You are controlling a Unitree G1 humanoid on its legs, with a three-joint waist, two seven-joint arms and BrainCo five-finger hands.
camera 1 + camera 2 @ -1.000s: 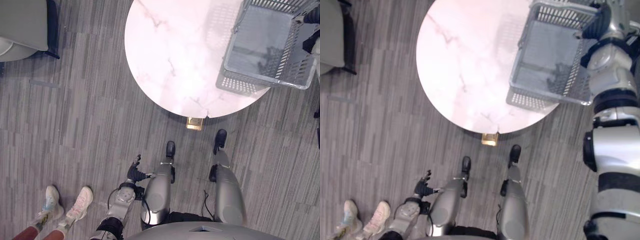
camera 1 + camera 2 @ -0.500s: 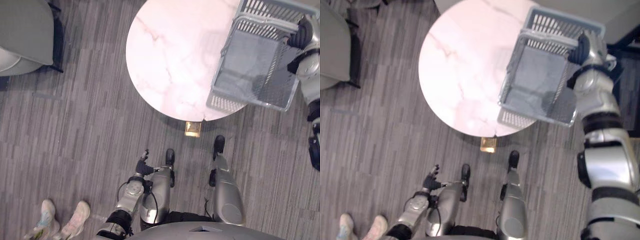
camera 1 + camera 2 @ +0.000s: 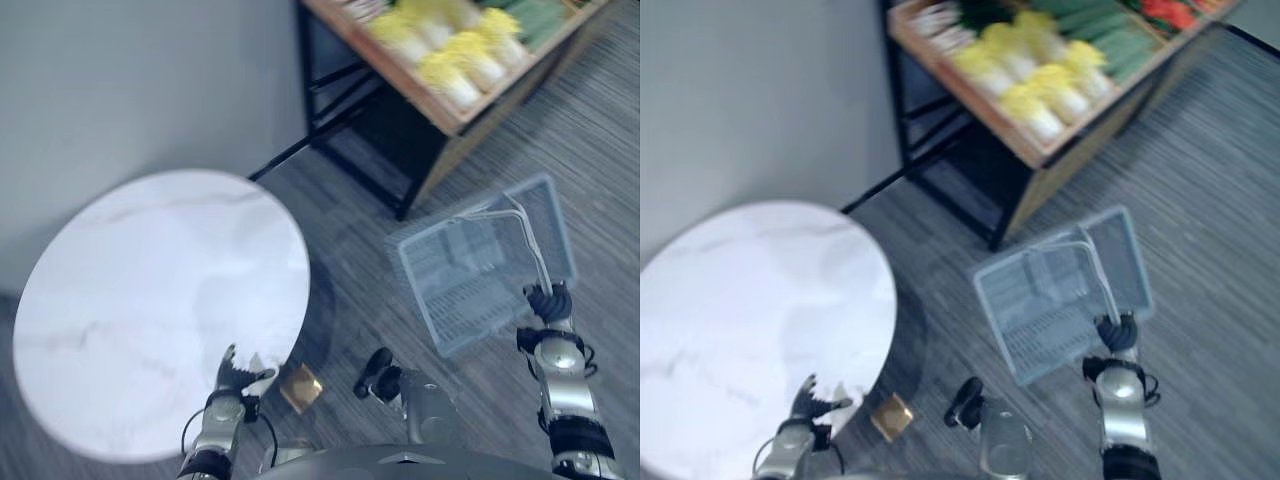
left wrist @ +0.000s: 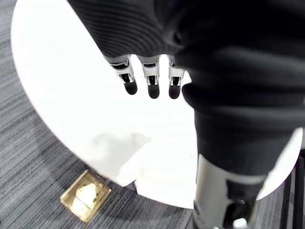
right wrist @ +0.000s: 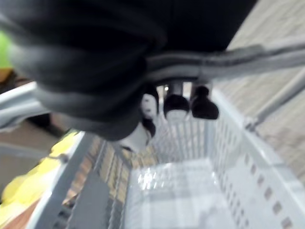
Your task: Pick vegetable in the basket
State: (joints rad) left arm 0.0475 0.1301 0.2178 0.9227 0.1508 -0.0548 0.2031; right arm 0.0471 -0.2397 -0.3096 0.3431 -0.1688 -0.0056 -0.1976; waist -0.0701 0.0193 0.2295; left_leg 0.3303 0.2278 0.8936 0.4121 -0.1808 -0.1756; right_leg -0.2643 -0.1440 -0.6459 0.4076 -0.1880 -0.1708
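A grey plastic basket (image 3: 480, 275) hangs empty over the carpet, carried by its handle (image 5: 228, 62). My right hand (image 3: 548, 303) is shut on that handle, at the basket's near right side. In the right wrist view the basket's floor (image 5: 176, 191) is bare. Vegetables lie on a wooden shelf (image 3: 440, 110) at the far right: yellow-topped cabbages (image 3: 1030, 100), green ones (image 3: 1115, 45) and red ones (image 3: 1165, 10) behind them. My left hand (image 3: 238, 377) hangs at the lower left by the table edge, fingers (image 4: 152, 88) straight and holding nothing.
A round white marble table (image 3: 150, 300) fills the left. A small brass floor box (image 3: 298, 387) sits on the carpet beside it. The shelf stands on black metal legs (image 3: 350, 130) against a grey wall, with grey carpet between it and the basket.
The whole picture has swung round, bringing the vegetable shelf into sight. The basket has left the table and now hangs over the carpet in my right hand.
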